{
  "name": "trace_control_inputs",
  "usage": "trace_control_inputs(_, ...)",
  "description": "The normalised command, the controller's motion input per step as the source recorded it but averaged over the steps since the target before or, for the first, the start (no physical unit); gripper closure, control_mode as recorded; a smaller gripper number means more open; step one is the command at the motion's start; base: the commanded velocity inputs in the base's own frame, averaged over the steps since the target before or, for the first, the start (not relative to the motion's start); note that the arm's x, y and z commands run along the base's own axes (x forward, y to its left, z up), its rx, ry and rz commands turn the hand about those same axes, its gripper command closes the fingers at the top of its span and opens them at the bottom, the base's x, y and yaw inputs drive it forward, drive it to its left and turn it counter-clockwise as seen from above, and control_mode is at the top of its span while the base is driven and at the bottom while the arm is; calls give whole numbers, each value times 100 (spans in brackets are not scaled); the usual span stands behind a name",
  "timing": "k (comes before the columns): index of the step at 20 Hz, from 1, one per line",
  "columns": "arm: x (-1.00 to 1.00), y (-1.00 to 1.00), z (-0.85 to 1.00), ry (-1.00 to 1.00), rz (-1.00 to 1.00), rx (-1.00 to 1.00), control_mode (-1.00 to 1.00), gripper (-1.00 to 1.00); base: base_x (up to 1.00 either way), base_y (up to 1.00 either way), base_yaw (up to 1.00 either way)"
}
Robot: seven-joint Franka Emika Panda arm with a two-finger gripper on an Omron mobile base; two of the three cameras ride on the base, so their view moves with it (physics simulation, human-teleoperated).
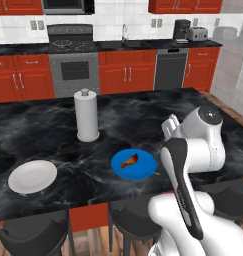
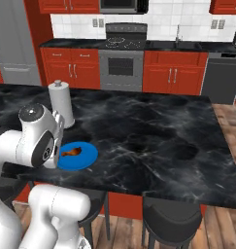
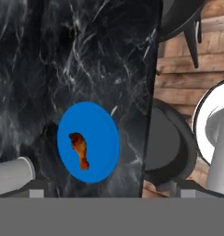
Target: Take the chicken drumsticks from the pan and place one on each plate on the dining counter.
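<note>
One chicken drumstick lies on the blue plate near the front edge of the tabletop. The white plate, well apart to the left, is bare — that half of the task appears outstanding. The jaws are released wide, holding nothing.

Risks, by judgement: the paper towel roll stands just behind both plates and could be clipped by a swinging arm — and a second drumstick dropped off-centre may slide off the white plate.
</note>
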Motion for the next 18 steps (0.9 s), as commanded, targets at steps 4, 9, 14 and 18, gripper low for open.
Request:
trace_control_inputs(4,-11,0,-1,0,0,0,-100,-100,0,0,0)
trace_control_inputs(9,0,0,-4,0,0,0,-100,-100,0,0,0)
trace_control_inputs(14,-4,0,-1,0,1,0,100,-100,-19,0,4)
trace_control_inputs(18,0,0,0,0,0,0,100,-100,-87,0,21)
